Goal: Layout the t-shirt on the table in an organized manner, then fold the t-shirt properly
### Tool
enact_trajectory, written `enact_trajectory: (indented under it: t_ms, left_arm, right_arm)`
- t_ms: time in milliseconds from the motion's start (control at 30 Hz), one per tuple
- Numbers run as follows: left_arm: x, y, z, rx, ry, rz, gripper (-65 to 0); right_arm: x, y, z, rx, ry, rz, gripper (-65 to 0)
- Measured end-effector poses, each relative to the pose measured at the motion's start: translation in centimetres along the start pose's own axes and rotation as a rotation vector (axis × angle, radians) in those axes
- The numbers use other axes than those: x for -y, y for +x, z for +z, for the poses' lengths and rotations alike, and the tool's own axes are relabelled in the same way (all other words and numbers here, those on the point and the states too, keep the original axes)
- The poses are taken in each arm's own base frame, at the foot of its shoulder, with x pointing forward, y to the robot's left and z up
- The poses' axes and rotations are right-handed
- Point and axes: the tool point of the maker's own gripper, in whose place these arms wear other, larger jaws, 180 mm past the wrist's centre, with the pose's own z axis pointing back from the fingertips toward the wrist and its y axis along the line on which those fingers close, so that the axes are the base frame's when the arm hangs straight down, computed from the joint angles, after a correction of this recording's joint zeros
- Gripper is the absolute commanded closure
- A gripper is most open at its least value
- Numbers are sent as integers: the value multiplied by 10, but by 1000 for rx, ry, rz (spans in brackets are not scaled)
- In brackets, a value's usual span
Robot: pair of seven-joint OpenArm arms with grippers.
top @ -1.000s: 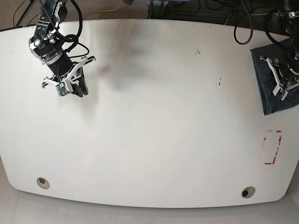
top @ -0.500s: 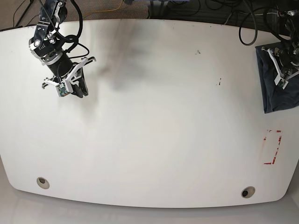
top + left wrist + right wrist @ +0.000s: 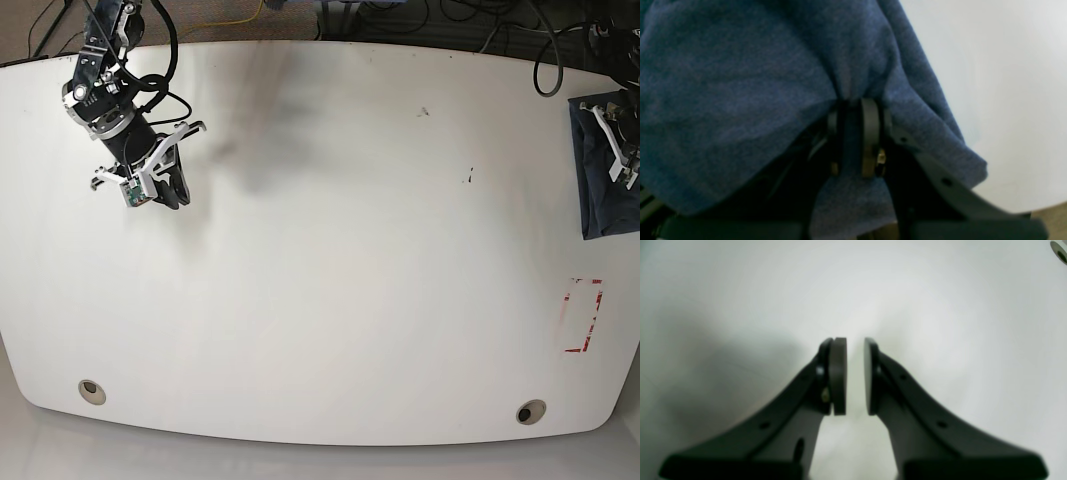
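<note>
The dark blue t-shirt (image 3: 603, 175) lies bunched at the far right edge of the white table (image 3: 350, 250), partly cut off by the frame. My left gripper (image 3: 622, 150) holds part of it up. In the left wrist view the left gripper (image 3: 853, 140) is shut on a pinched fold of the t-shirt (image 3: 740, 83), with bare table (image 3: 1007, 83) to the right. No lettering shows. My right gripper (image 3: 168, 195) hovers over the table's far left. In the right wrist view the right gripper (image 3: 855, 376) is empty, its pads a narrow gap apart above the table (image 3: 940, 306).
A red-taped rectangle (image 3: 583, 315) marks the table at the right, below the shirt. Two grey grommet holes (image 3: 92, 391) (image 3: 531, 411) sit near the front edge. Cables lie behind the table's back edge (image 3: 420, 20). A grommet (image 3: 1059, 248) shows in the right wrist view's corner.
My left gripper has moved right and back toward the table's edge, dragging the t-shirt with it, so less of the shirt shows. The right arm has not moved.
</note>
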Motion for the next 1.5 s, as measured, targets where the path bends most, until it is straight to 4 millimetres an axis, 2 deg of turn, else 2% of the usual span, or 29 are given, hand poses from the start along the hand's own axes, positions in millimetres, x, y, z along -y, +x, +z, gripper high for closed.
enact_trajectory:
  t_ms: [267,500,600,867,1133,1233,1333,1500]
  left_arm:
    - [-10,-9,4,-30,27,6,-68]
    - [-14,3,6,-22,43,-3,-68]
    - [-18,23,12,27,65,-21,-68]
    - [-23,98,40,224,132,-76,-69]
    - [-24,142,72,279,220,-178,-69]
    - [-13,166,84,361,221,-221,-69]
    - [8,191,93,500,192,-219,-69]
    - [47,196,79,604,143,-203,-69]
  right_arm:
    - [0,0,0,0,1,0,-84]
    - [-1,-1,0,-2,3,0,-82]
    - [-2,-1,0,-1,5,-2,-82]
    - [-3,2,0,5,5,0,-81]
    - [-2,8,0,18,2,13,-82]
    - [-2,8,0,22,3,10,-82]
    - [-2,5,-1,16,5,6,-81]
    - [7,-6,-3,-29,-37,53,-81]
